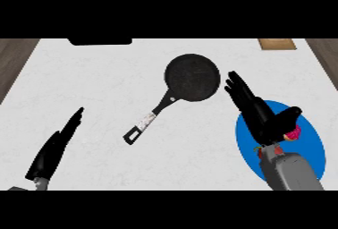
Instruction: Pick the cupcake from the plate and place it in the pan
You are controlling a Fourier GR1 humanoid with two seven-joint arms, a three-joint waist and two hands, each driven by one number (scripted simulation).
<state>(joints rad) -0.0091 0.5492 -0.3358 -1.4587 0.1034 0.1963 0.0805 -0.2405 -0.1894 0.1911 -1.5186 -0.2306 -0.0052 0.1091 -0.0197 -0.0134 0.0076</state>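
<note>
A black pan [192, 77] lies on the white counter, its speckled handle [146, 121] pointing toward the lower left. To the right sits a blue plate [310, 138]. On it, a pink cupcake [293, 132] shows only as a sliver beside my right hand [260, 117]. That hand hovers over the plate's left half with fingers straight and pointing up toward the pan, thumb spread out over the cupcake. It is open and holds nothing. My left hand [56, 145] rests open at the lower left, fingers straight.
A black object [100, 41] sits at the counter's far edge on the left, and a wooden board [276, 44] at the far right. Dark wooden floor shows along both sides of the counter.
</note>
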